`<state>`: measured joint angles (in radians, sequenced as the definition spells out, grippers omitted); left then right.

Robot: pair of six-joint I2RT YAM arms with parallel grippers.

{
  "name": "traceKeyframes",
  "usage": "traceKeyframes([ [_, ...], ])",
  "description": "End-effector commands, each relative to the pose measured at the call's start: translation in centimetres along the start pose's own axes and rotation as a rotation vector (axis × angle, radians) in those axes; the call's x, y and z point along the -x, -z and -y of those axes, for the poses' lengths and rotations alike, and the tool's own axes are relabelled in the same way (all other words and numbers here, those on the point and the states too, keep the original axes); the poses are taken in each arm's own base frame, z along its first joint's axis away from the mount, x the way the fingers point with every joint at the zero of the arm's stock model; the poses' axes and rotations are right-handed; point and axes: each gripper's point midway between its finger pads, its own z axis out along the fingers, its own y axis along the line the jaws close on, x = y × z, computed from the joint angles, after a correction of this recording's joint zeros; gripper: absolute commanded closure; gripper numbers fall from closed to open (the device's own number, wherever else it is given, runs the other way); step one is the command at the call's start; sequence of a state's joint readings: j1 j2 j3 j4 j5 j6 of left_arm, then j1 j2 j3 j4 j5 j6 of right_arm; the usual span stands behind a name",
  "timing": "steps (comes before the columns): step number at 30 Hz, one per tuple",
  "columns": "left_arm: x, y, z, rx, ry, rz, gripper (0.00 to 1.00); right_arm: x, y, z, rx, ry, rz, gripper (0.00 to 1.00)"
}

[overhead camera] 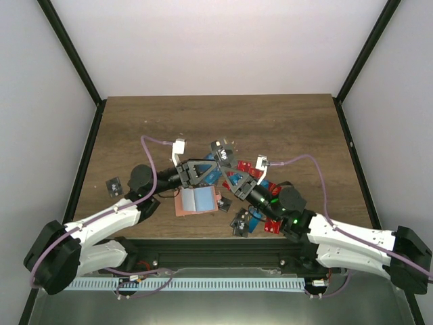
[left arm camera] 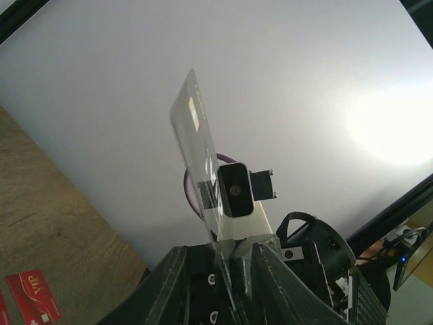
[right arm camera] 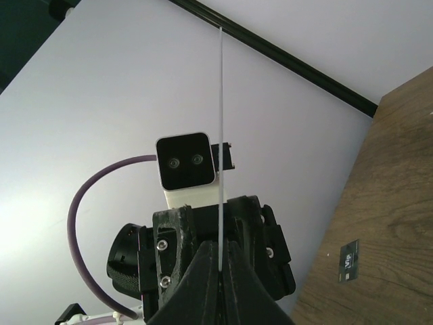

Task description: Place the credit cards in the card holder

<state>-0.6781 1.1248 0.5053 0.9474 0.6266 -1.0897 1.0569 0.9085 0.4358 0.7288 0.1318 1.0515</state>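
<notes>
Both grippers meet above the table's middle, at one upright dark card (overhead camera: 218, 150) with pale "VIP" lettering. My left gripper (overhead camera: 210, 170) is closing on its lower edge; in the left wrist view the card (left arm camera: 196, 135) rises slanted from between the open fingertips (left arm camera: 226, 254). My right gripper (overhead camera: 227, 177) pinches it; the right wrist view shows the card (right arm camera: 220, 135) edge-on between the closed fingers (right arm camera: 220, 247). The tan-orange card holder (overhead camera: 183, 203) lies flat just in front of the grippers, with a blue card (overhead camera: 201, 198) on it.
Red cards (overhead camera: 243, 166) and blue cards lie under the grippers. Red (overhead camera: 274, 227), blue (overhead camera: 254, 220) and black (overhead camera: 238, 223) cards lie near the right arm. A black card (overhead camera: 114, 184) lies alone at left, also in the right wrist view (right arm camera: 348, 259). A red VIP card (left arm camera: 32, 294) shows in the left wrist view.
</notes>
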Motion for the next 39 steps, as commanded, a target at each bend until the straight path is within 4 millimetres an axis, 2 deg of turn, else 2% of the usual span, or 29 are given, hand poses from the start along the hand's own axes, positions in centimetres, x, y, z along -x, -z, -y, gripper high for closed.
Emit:
traceKeyframes([
  [1, 0.9, -0.4, 1.8, -0.046, -0.060, 0.011, 0.74, 0.4, -0.3, -1.0, 0.035, 0.011, 0.008, 0.99],
  [5, 0.9, -0.4, 1.8, -0.050, -0.064, 0.011, 0.78, 0.1, -0.2, -0.9, 0.037, 0.005, -0.008, 0.99],
  [13, 0.8, -0.7, 1.2, -0.037, -0.054, 0.008, 0.95, 0.0, -0.2, -0.9, 0.041, 0.010, -0.014, 0.99],
  [16, 0.7, -0.7, 0.9, -0.029, -0.045, 0.007, 0.96, -0.2, -0.2, -0.9, 0.038, 0.019, -0.025, 0.99],
  [17, 0.7, -0.6, 0.7, -0.022, -0.039, 0.006, 0.96, -0.3, -0.3, -0.7, 0.022, 0.034, -0.033, 0.99],
  [18, 0.5, -0.5, 0.3, -0.003, -0.028, 0.001, 0.96, -0.4, -0.4, -0.3, -0.005, 0.045, -0.040, 0.92],
  [21, -1.0, 0.1, -2.7, 0.133, 0.002, -0.047, 0.96, -0.2, -0.1, 2.4, -0.187, 0.082, -0.054, 0.74],
  [23, -2.2, 1.1, -5.2, 0.265, 0.015, -0.087, 0.96, 0.0, 0.7, 4.6, -0.322, 0.123, -0.070, 0.68],
  [27, -5.2, 4.2, -9.1, 0.466, 0.023, -0.170, 0.96, 0.0, 2.5, 7.6, -0.473, 0.170, -0.096, 0.60],
  [31, -8.2, 7.2, -13.1, 0.641, 0.074, -0.263, 0.96, -0.9, 3.4, 10.1, -0.563, 0.212, -0.162, 0.58],
  [34, -9.7, 9.5, -15.9, 0.747, 0.136, -0.279, 0.96, -2.3, 3.2, 11.3, -0.582, 0.249, -0.251, 0.57],
  [36, -10.5, 10.5, -17.0, 0.782, 0.179, -0.282, 0.96, -3.8, 3.2, 12.6, -0.613, 0.260, -0.324, 0.57],
  [39, -11.3, 11.4, -17.6, 0.797, 0.208, -0.273, 0.96, -6.2, 3.1, 14.4, -0.633, 0.254, -0.431, 0.57],
])
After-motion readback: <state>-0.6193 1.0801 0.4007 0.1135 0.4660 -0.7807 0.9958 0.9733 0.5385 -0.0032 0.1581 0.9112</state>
